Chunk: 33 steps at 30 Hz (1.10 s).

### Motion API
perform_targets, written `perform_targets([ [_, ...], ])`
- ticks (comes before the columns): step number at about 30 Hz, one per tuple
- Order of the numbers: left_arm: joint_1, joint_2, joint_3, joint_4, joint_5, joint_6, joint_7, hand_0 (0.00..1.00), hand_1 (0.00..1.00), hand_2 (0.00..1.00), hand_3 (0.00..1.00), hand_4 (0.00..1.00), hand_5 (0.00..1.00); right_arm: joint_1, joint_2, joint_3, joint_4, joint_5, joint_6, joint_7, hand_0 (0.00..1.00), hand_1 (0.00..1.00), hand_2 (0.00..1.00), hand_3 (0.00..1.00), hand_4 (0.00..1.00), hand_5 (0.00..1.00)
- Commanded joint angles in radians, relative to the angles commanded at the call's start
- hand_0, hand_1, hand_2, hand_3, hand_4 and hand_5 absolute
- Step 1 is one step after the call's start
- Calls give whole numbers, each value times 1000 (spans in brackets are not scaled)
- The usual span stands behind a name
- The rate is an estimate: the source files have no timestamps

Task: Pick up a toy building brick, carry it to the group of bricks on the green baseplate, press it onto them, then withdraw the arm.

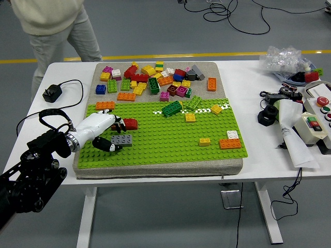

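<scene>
While the left robot hand [106, 129] lies low over the left part of the green baseplate [165, 137], the head view shows its fingers curled about a brown brick [118, 125], thumb tip beside the grey brick [121, 140] and the red brick [130, 123] touching the brown one. Whether the brown brick is truly gripped or merely covered is unclear. Risk as judged: a skewed press would leave studs unseated; withdrawing with fingers closed could lift the brick or drag the grey one. A person [57, 26] stands beyond the table [248, 82]. Right robot hand not seen

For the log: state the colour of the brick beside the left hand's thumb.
Grey brick, clearest in the head view.
</scene>
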Motion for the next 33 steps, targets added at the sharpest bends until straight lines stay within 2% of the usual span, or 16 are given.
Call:
perform_targets([
  [12,1,-6,6,37,0,25,-6,941,753,543,563,876,146,1,3,-1,0,3,-4,0,779,712,752,696,950,693],
  [15,3,-6,6,38,0,27,-7,941,753,543,563,876,146,1,3,-2,0,5,-5,0,779,712,752,696,950,693],
  [16,4,-4,5,36,0,30,-9,928,739,527,520,839,106,1,3,-1,0,5,-5,0,779,714,752,696,951,692],
  [21,8,-2,3,31,0,41,-12,928,739,527,520,839,106,1,2,1,0,4,-5,0,779,714,752,696,951,692],
  [22,10,-2,3,31,0,46,-13,909,672,519,493,778,72,1,2,1,0,4,-5,0,779,713,752,695,950,692],
  [27,16,-1,0,21,0,61,-17,909,672,519,493,778,72,1,2,1,0,5,-6,0,779,713,752,695,950,692],
  [28,16,-1,-1,19,0,63,-17,880,601,519,487,764,2,1,2,1,0,4,-6,0,780,713,752,695,951,693],
  [33,15,-1,-4,16,0,67,-18,880,601,519,487,764,2,0,2,2,0,4,-5,0,780,713,752,695,951,693],
])
